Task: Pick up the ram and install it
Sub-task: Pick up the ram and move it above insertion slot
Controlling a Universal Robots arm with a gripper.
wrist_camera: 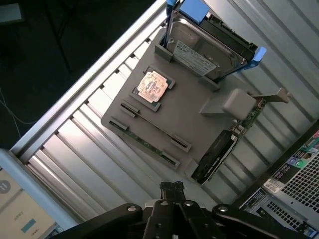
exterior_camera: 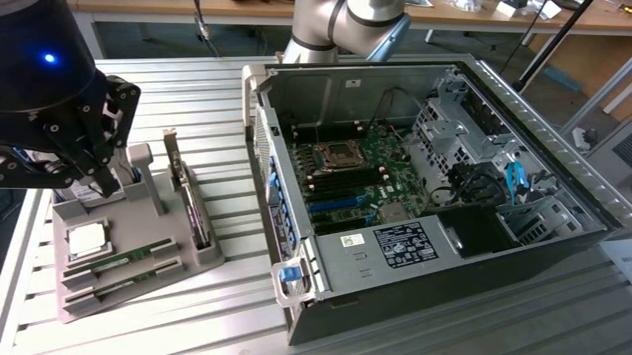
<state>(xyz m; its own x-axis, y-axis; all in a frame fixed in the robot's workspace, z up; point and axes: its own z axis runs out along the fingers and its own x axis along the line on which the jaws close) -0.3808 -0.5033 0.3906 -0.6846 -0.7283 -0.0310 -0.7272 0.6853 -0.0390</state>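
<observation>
Nearest to me, the claw (exterior_camera: 97, 183) hangs above the back end of a grey parts tray (exterior_camera: 143, 233). From the wrist view its fingertips (wrist_camera: 172, 187) look drawn together with nothing between them, so it is closed and empty. Below it, on the slatted metal table (exterior_camera: 197, 318), the tray holds the ram (exterior_camera: 117, 260) standing on edge in a slot at the front end. A second stick just like it (exterior_camera: 123, 280) stands alongside, and neither has been touched. The square processor (exterior_camera: 87, 240) sits just behind them, and the larger card (exterior_camera: 188, 196) stands on edge in its holder on the side nearer the computer.

I take this for the approach to the pick, with nothing lifted yet and the installing not begun. A grasp here would need the fingers to part, line up across the thin stick and come down squarely, well clear of its twin and the processor.

Further off, on the exterior view's right, the computer case (exterior_camera: 395, 296) lies open with its motherboard (exterior_camera: 360, 174) exposed. Beyond that rises the arm (exterior_camera: 345, 26).
</observation>
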